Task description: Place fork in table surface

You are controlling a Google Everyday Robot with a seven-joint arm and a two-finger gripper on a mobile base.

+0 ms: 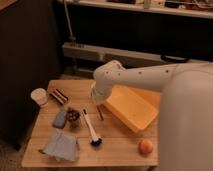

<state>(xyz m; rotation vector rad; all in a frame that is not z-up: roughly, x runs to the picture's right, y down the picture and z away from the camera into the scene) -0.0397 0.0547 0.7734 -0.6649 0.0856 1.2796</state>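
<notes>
Front edge of table surface (115, 156): crumpled blue-grey cloth (61, 146) at left, orange fruit (146, 146) at right. White-handled brush (89, 127) lies between them, black head nearest. Behind it: grey-blue block (60, 119) and dark cup (73, 116). Fork (100, 113) is slanted between brush and yellow bin (132, 107), close to the bin's left wall. Gripper (97, 99) is just above the fork; cannot tell whether it grasps or has released. Far left: striped bar (59, 96), white cup (38, 96).

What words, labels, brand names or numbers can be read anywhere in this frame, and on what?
None: no readable text shows on the arm, the yellow bin, the cup or the table.
The gripper hangs at the bin's left edge, by the fork; it shows no marking.
</notes>
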